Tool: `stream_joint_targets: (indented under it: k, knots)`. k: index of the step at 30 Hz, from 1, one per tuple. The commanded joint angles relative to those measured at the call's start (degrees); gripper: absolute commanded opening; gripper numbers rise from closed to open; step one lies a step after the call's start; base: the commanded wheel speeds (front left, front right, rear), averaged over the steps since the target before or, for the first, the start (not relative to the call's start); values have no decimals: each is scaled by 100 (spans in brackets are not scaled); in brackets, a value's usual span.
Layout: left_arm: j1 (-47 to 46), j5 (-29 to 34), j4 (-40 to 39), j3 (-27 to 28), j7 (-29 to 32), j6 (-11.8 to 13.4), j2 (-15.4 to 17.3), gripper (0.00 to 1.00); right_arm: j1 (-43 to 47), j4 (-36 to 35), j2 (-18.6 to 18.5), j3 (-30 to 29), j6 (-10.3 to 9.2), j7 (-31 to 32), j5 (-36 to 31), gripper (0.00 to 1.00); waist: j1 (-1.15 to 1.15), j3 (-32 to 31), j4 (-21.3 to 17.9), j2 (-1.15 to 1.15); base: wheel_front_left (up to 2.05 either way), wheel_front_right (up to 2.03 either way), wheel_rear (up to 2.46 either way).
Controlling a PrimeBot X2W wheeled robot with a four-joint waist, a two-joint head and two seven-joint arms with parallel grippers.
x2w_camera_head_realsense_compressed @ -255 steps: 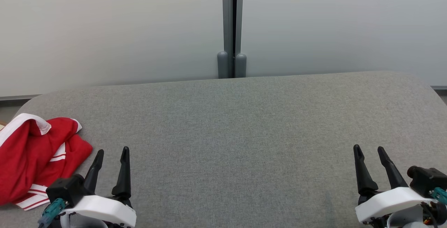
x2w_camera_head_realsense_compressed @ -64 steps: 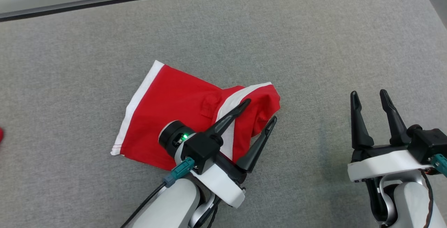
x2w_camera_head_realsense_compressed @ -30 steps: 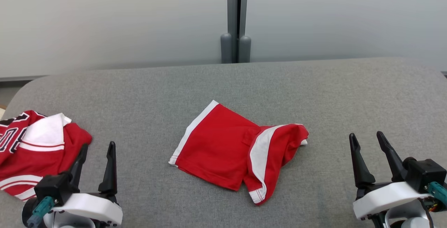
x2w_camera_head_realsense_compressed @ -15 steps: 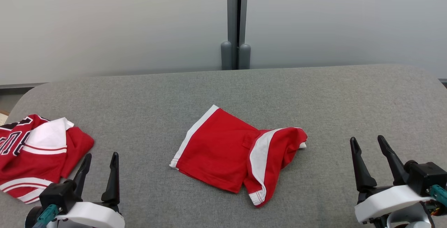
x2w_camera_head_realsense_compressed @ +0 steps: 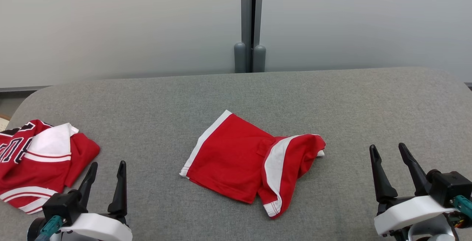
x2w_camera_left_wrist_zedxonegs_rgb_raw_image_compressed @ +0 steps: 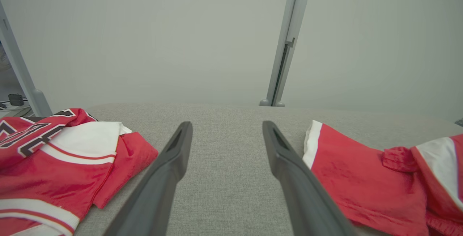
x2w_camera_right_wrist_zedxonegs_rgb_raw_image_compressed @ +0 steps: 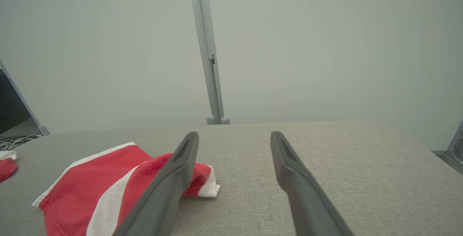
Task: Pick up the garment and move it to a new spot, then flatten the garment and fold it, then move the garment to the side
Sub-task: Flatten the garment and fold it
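Observation:
A red garment (x2w_camera_head_realsense_compressed: 239, 159) with white trim, a pair of shorts, lies crumpled in the middle of the grey surface (x2w_camera_head_realsense_compressed: 258, 89); its right half is bunched and folded over. The left wrist view has it at the right (x2w_camera_left_wrist_zedxonegs_rgb_raw_image_compressed: 361, 181), the right wrist view at the lower left (x2w_camera_right_wrist_zedxonegs_rgb_raw_image_compressed: 101, 189). My left gripper (x2w_camera_head_realsense_compressed: 107, 167) stands open at the lower left, apart from the garment, nothing between its fingers (x2w_camera_left_wrist_zedxonegs_rgb_raw_image_compressed: 170, 167). At the lower right my right gripper (x2w_camera_head_realsense_compressed: 387, 150) is open and empty too, to the right of the garment.
A second red and white piece, a jersey (x2w_camera_head_realsense_compressed: 37, 159) with dark lettering, lies crumpled at the left edge, just left of my left gripper; it also appears in the left wrist view (x2w_camera_left_wrist_zedxonegs_rgb_raw_image_compressed: 54, 156). A pale wall with a grey post (x2w_camera_head_realsense_compressed: 250, 23) stands behind the surface.
Over the last second the head view has barely moved. The garment lies where it was and both grippers stay open and low.

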Motion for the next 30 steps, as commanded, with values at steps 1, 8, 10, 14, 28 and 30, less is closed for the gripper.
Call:
stream_joint_targets:
  k: [1,8,10,14,28,30]
  knots:
    - [-104,-23,-7,-11,-9,15,17,100,5,0,-7,-1,-2,-25,-2,100,0,6,1,0,0,0,0]
    - [-375,146,-136,-652,306,-216,-193,100,-28,-41,-3,-66,-2,-8,-21,100,0,142,79,0,0,0,0]
    - [-499,205,-186,-995,496,-299,-325,100,-85,-69,1,-65,-2,-1,-32,100,0,247,86,0,0,0,0]
    - [-632,180,-203,-1598,863,-406,-515,100,-141,-88,17,-27,-2,10,-51,100,0,385,62,0,0,0,0]
    - [-904,-915,362,-3544,1583,-483,-795,100,-449,32,57,72,-2,-123,-18,100,0,849,-332,0,0,0,0]
    - [-982,-999,502,-3609,1534,-483,-806,100,-471,43,68,53,-2,-136,-23,100,0,900,-361,0,0,0,0]
